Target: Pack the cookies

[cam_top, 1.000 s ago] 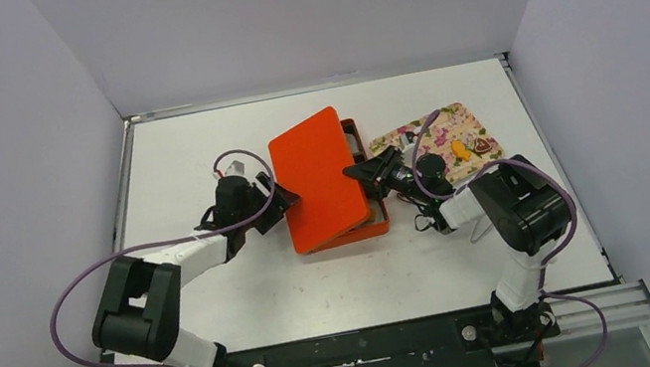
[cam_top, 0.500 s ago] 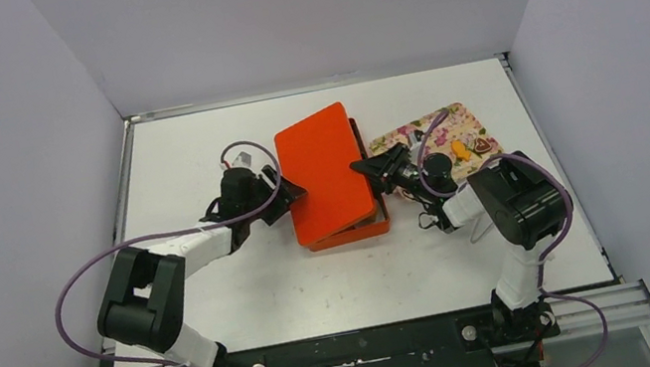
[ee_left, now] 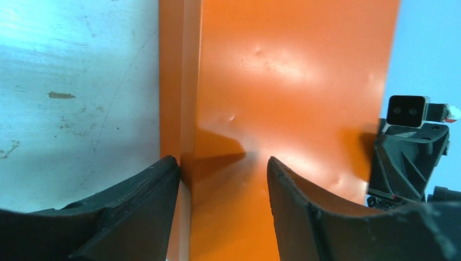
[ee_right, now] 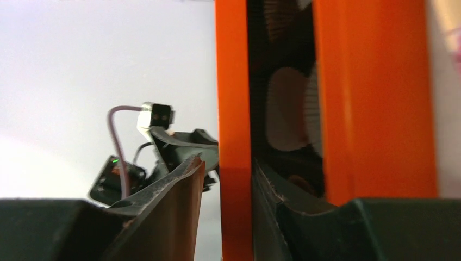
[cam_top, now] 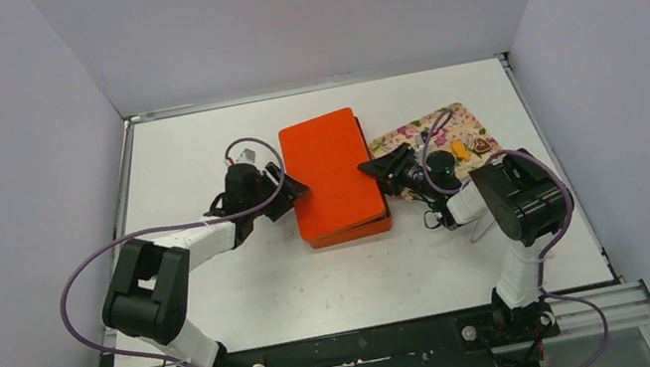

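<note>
The orange lid [cam_top: 334, 175] lies nearly flat over the orange box [cam_top: 355, 233] at the table's centre. My left gripper [cam_top: 288, 191] is at the lid's left edge, its jaws open around the rim [ee_left: 223, 163]. My right gripper [cam_top: 377, 171] is at the lid's right edge. Its jaws straddle the lid's rim [ee_right: 228, 160], one finger [ee_right: 274, 204] under the rim and a small gap at the other. Through the slit between lid and box wall [ee_right: 375, 98] I see white paper cups [ee_right: 288, 114]. An orange cookie [cam_top: 460, 151] and a dark heart cookie [cam_top: 481, 145] lie on the floral tray [cam_top: 423, 133].
The floral tray sits just right of the box, behind my right arm. The white table [cam_top: 195, 156] is walled on three sides, with a raised edge at the back.
The lid was tilted and offset to the left of the box. Both grippers have carried it right and lowered it, so it now covers the box almost squarely.
</note>
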`<action>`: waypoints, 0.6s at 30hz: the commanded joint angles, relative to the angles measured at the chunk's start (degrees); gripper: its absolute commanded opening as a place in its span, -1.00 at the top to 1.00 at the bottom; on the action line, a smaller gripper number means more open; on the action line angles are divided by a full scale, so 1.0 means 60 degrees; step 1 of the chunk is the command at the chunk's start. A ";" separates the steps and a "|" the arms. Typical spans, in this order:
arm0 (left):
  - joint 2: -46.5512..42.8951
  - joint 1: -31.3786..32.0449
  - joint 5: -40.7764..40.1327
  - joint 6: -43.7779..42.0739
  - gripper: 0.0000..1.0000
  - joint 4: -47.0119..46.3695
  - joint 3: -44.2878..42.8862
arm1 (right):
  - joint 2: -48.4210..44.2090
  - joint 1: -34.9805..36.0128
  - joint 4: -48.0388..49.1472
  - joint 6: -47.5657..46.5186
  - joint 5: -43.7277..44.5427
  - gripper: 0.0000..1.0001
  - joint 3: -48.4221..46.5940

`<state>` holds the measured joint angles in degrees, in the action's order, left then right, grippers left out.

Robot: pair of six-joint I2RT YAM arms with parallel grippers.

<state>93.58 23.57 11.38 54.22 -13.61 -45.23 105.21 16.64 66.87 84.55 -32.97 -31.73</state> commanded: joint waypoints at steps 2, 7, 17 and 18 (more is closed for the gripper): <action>0.0114 0.0127 0.0186 0.0128 -0.13 -0.0303 -0.0649 | -0.0891 -0.0159 -0.1802 -0.1642 0.0029 0.15 -0.0561; 0.0159 0.0159 0.0059 0.0134 -0.13 -0.0144 -0.0808 | -0.1486 -0.0150 -0.4176 -0.3211 0.0206 -0.01 -0.1181; 0.0409 0.0260 -0.0059 -0.0022 -0.13 0.0126 -0.1102 | -0.2553 -0.0098 -0.8762 -0.6142 0.1248 -0.45 -0.2612; 0.0424 0.0268 -0.0059 -0.0026 -0.13 0.0138 -0.1116 | -0.2658 -0.0072 -0.9008 -0.6388 0.1410 -0.47 -0.2737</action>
<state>95.66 24.67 11.31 54.87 -12.23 -49.12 93.71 15.84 23.59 56.14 -29.08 -43.42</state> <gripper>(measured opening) 0.567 0.703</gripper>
